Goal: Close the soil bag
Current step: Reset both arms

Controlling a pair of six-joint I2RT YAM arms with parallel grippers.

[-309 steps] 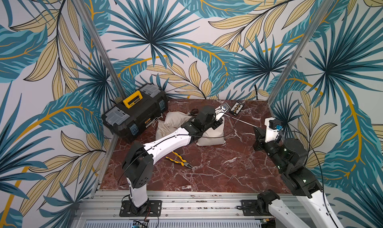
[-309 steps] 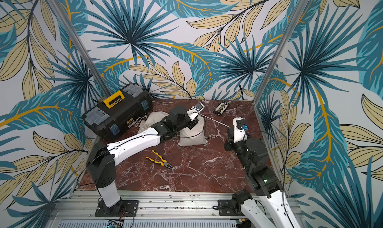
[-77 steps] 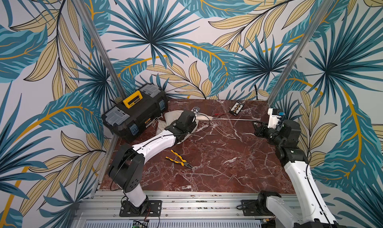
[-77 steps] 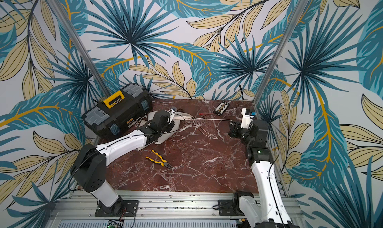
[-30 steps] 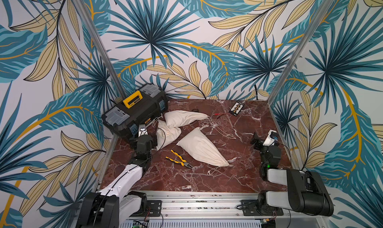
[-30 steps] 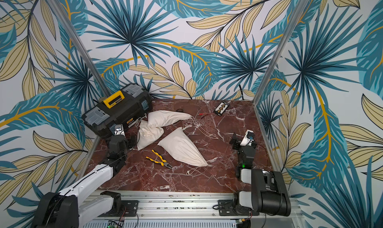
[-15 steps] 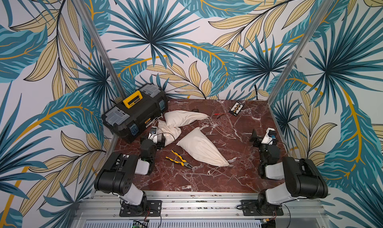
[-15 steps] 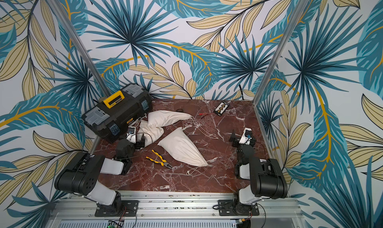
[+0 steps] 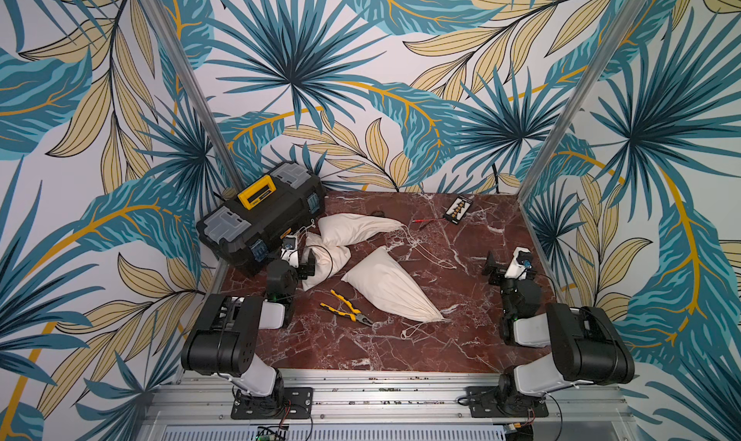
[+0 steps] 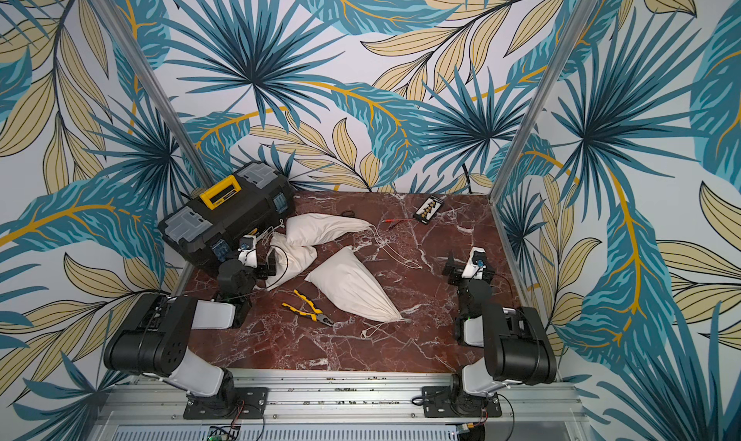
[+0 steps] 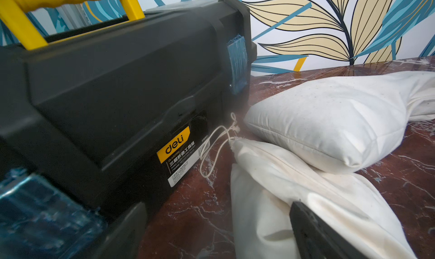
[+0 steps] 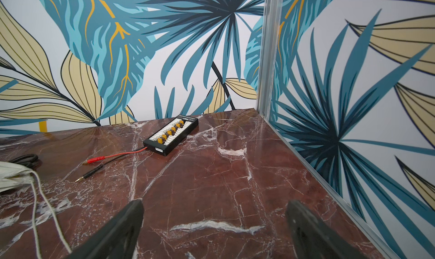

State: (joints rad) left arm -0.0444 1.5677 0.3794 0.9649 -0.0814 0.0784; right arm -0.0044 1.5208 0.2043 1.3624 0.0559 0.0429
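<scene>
In both top views I have the soil bag (image 9: 353, 228) lying on the worktop (image 9: 401, 350) just beside the toolbox (image 9: 260, 214), off its right end, with its mouth gathered and its cords trailing away from the box. A second bag (image 9: 324, 264) sits against the toolbox's front, partly under the first, and a third bag (image 9: 389, 288) and the pliers (image 9: 347, 306) lie further out from that front. My left pincer (image 9: 296, 263) hangs released at the toolbox's front, holding nothing, and my right pincer (image 9: 509, 268) stands released well apart from the toolbox. On the left wrist camera, the jaws are spread. One finger (image 11: 313, 229) overlaps the second bag, though I cannot tell whether it touches. On the right wrist camera, the spread jaws frame bare worktop, with a connector board (image 12: 171, 135) beyond.
</scene>
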